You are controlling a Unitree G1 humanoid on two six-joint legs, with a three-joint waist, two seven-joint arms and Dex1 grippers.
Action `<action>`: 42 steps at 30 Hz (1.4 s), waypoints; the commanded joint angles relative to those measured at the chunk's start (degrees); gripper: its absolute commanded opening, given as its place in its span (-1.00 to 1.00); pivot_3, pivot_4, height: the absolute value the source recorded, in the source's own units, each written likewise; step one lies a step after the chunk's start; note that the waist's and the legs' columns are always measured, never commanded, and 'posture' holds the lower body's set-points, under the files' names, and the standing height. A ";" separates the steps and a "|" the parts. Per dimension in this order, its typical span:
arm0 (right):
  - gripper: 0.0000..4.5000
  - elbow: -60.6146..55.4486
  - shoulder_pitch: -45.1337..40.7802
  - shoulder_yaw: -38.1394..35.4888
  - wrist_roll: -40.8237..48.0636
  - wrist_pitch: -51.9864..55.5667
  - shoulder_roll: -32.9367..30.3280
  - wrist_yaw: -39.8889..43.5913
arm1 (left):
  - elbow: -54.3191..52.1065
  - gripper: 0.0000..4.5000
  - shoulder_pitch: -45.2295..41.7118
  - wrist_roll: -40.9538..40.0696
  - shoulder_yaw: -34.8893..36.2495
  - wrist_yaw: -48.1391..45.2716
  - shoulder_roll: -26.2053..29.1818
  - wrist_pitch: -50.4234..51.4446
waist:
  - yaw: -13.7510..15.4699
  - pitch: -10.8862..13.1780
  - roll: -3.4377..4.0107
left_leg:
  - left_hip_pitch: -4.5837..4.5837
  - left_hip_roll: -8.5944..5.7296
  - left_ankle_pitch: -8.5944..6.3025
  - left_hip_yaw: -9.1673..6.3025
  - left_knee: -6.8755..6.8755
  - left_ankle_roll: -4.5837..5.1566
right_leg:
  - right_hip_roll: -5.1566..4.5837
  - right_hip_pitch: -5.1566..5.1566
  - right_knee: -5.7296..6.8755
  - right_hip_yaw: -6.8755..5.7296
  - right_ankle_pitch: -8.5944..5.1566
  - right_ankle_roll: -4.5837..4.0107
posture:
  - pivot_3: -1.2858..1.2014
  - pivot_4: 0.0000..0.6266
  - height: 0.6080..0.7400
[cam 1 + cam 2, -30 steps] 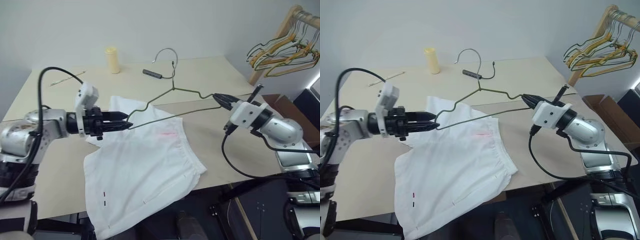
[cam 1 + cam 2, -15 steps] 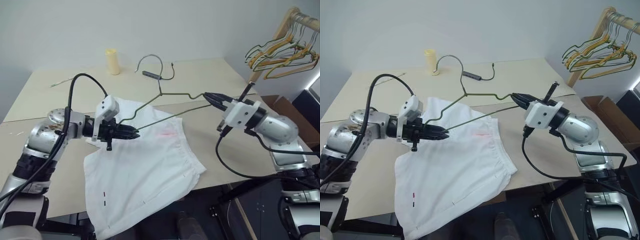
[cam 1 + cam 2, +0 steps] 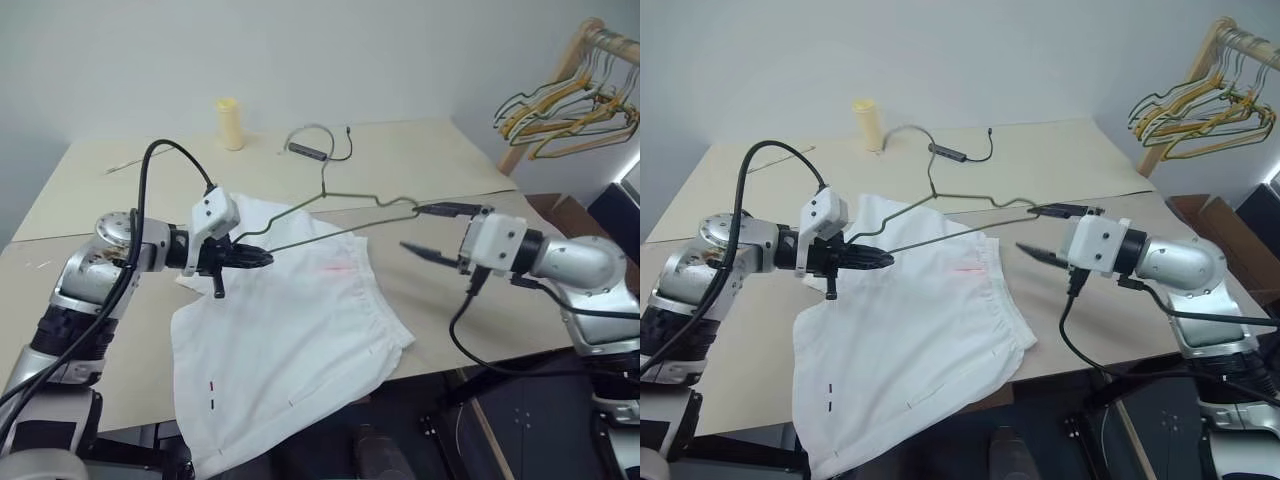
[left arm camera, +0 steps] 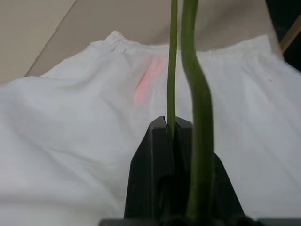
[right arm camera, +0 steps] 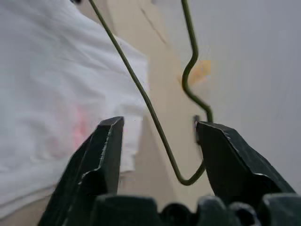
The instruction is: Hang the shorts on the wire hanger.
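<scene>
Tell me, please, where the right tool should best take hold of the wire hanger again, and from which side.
Probably at the bent corner of the wire hanger nearest the right tool, which stands open around that bend. Coming in level from the robot's right suits it, since the left tool holds the opposite corner shut and the frame hangs above the shorts, leaving that end free.

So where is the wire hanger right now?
The wire hanger is held over the shorts at table centre, one end pinched by the left gripper, the other between the right gripper's open fingers.
</scene>
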 commanded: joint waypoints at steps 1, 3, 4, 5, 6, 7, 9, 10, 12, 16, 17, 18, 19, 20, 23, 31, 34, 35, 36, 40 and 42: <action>0.73 -1.63 -6.49 0.31 6.19 12.50 -2.22 5.82 | -0.71 -1.00 -0.61 3.55 -0.41 -0.22 0.66 -5.18 | -0.11 -0.18 0.01 | 0.03 0.01 0.00 0.01 0.01 0.00 | 0.01 0.02 0.00 0.00 0.01 -0.01 | -0.05 -0.95 1.00; 0.73 0.20 -10.95 3.02 3.92 16.66 -2.32 7.25 | -0.93 -1.00 -0.76 4.36 -0.63 -0.87 0.54 -6.23 | -0.24 -0.33 0.12 | 0.08 0.02 0.00 0.03 0.02 0.00 | 0.02 0.01 0.04 0.02 0.02 -0.02 | -0.05 -0.95 1.00; 0.73 1.16 -12.48 4.04 2.46 17.10 -2.04 7.61 | -1.00 -1.00 -0.83 4.51 -0.68 -1.37 0.50 -6.53 | -0.24 -0.43 0.14 | 0.08 0.02 0.00 0.03 0.01 0.00 | 0.02 0.00 0.04 0.03 0.02 -0.02 | -0.05 -0.95 1.00; 0.73 2.52 -14.55 5.93 1.17 18.39 -2.10 9.46 | -1.24 -1.00 -0.92 4.57 -0.67 -1.46 0.33 -6.33 | -0.13 -0.54 0.14 | 0.09 0.03 0.00 0.04 0.02 0.00 | 0.04 0.00 0.06 0.02 0.03 -0.02 | -0.05 -0.94 1.00; 0.73 3.80 -16.62 8.29 -0.40 20.29 -2.31 11.41 | -1.54 -1.00 -0.93 4.38 -0.49 -1.73 0.11 -6.33 | -0.03 -0.62 0.15 | 0.08 0.04 0.00 0.03 0.01 0.00 | 0.05 0.00 0.04 0.00 0.02 -0.02 | -0.05 -0.94 1.00; 0.73 4.93 -18.19 10.36 -2.06 21.65 -2.35 12.77 | -1.91 -1.00 -0.93 4.32 -0.34 -1.76 -0.06 -6.01 | 0.08 -0.67 0.15 | 0.08 0.03 0.00 0.04 0.01 0.00 | 0.04 0.00 0.04 0.00 0.01 -0.02 | -0.04 -0.94 1.00; 0.73 7.17 -20.52 13.64 -5.77 22.97 -1.57 13.47 | -2.45 -1.00 -0.88 4.21 -0.05 -1.76 -0.31 -5.56 | 0.18 -0.69 0.15 | 0.00 0.03 0.00 0.06 0.04 0.00 | 0.03 -0.04 0.03 0.00 0.01 -0.02 | -0.04 -0.93 1.00; 0.73 8.60 -21.71 15.33 -7.63 23.70 -0.82 13.57 | -2.72 -1.00 -0.80 4.17 0.07 -1.67 -0.38 -5.32 | 0.37 -0.69 0.15 | -0.04 0.03 0.00 0.07 0.05 0.00 | 0.02 -0.07 0.03 0.00 0.01 -0.02 | -0.04 -0.93 1.00; 0.73 11.34 -23.85 18.50 -11.08 24.69 0.73 14.35 | -3.47 -1.00 -0.33 4.07 0.32 -1.55 -0.38 -5.08 | 0.38 -0.69 0.15 | -0.17 0.01 -0.01 0.06 0.08 0.01 | 0.00 -0.15 0.02 -0.01 0.02 -0.01 | -0.04 -0.93 1.00; 0.55 14.49 -26.08 19.99 -14.24 25.10 4.22 13.49 | -4.68 -1.00 0.62 3.92 0.63 -1.39 -0.27 -4.74 | 0.36 -0.69 0.15 | -0.19 0.01 -0.01 0.04 0.08 0.02 | 0.01 -0.18 0.03 -0.01 0.01 0.00 | -0.03 -0.92 1.00; 0.46 14.25 -26.31 19.79 -14.45 25.51 4.69 13.81 | -4.98 -1.00 0.90 3.91 0.73 -1.42 -0.18 -4.75 | 0.37 -0.69 0.15 | -0.20 0.00 -0.01 0.04 0.08 0.02 | 0.01 -0.19 0.03 -0.01 0.01 0.00 | -0.03 -0.92 1.00; 0.33 13.95 -26.39 19.51 -14.40 25.28 5.00 14.47 | -5.17 -1.00 1.14 3.94 0.80 -1.47 -0.08 -4.85 | 0.39 -0.69 0.15 | -0.20 0.00 -0.02 0.03 0.07 0.03 | 0.01 -0.18 0.03 -0.01 0.01 0.00 | -0.03 -0.92 1.00; 0.19 13.47 -26.38 19.23 -14.39 25.43 5.18 14.91 | -5.37 -1.00 1.38 4.00 0.84 -1.59 0.05 -5.04 | 0.40 -0.69 0.15 | -0.20 0.00 -0.02 0.03 0.07 0.04 | 0.01 -0.18 0.03 -0.01 0.01 0.01 | -0.03 -0.92 1.00; 0.03 12.86 -26.35 19.03 -14.40 25.81 5.27 15.16 | -5.57 -1.00 1.68 4.11 0.85 -1.77 0.25 -5.39 | 0.40 -0.69 0.15 | -0.20 0.00 -0.03 0.03 0.07 0.04 | 0.01 -0.18 0.03 -0.01 0.01 0.01 | -0.03 -0.92 1.00; -0.41 11.15 -26.38 18.71 -14.35 26.31 5.26 15.94 | -5.81 -1.00 2.09 4.31 0.64 -1.95 0.23 -5.79 | 0.39 -0.69 0.15 | -0.20 0.00 -0.03 0.02 0.08 0.04 | 0.01 -0.17 0.03 -0.01 0.01 0.02 | -0.03 -0.91 1.00; -1.00 4.88 -21.41 16.13 -12.28 29.80 3.83 17.37 | -3.45 -0.53 1.30 2.52 2.07 -3.36 -1.99 -8.96 | 0.55 -0.70 0.16 | -0.19 0.00 -0.03 0.01 0.08 0.04 | 0.00 -0.16 0.03 -0.05 0.00 0.02 | -0.05 -0.90 1.00; -1.00 2.64 -17.47 13.58 -10.71 32.04 1.55 17.22 | -0.44 -0.09 0.89 0.47 4.83 -5.38 -2.13 -11.53 | 0.62 -0.70 0.16 | -0.19 -0.01 -0.03 0.02 0.10 0.05 | -0.01 -0.14 0.02 -0.05 0.00 0.02 | -0.06 -0.88 1.00; -1.00 1.75 -16.06 12.63 -10.07 32.94 0.71 17.28 | 0.54 0.06 0.78 -0.36 6.03 -5.29 -2.16 -11.53 | 0.65 -0.70 0.15 | -0.20 -0.01 -0.03 0.03 0.10 0.04 | -0.01 -0.15 0.03 -0.05 0.00 0.02 | -0.06 -0.87 1.00; -1.00 0.79 -14.44 11.60 -9.47 34.24 -0.30 17.11 | 1.76 0.20 0.62 -0.86 7.09 -5.20 -1.89 -11.42 | 0.61 -0.70 0.16 | -0.19 0.00 -0.03 0.02 0.10 0.04 | 0.00 -0.15 0.03 -0.06 0.00 0.02 | -0.06 -0.86 1.00; -1.00 -0.99 -6.12 6.49 -6.71 39.72 -4.97 15.79 | 7.04 0.81 1.90 -3.46 12.58 -6.87 0.58 -11.62 | 0.50 -0.69 0.15 | -0.19 0.00 -0.04 0.02 0.09 0.05 | -0.01 -0.14 0.01 -0.06 0.00 0.02 | -0.07 -0.82 1.00; -1.00 -0.22 -2.81 3.77 -5.01 43.10 -6.42 14.96 | 7.19 0.98 3.54 -5.10 15.11 -7.33 1.50 -11.21 | 0.25 -0.69 0.15 | -0.18 0.00 -0.04 0.03 0.08 0.07 | -0.02 -0.15 0.00 -0.05 -0.01 0.02 | -0.06 -0.81 1.00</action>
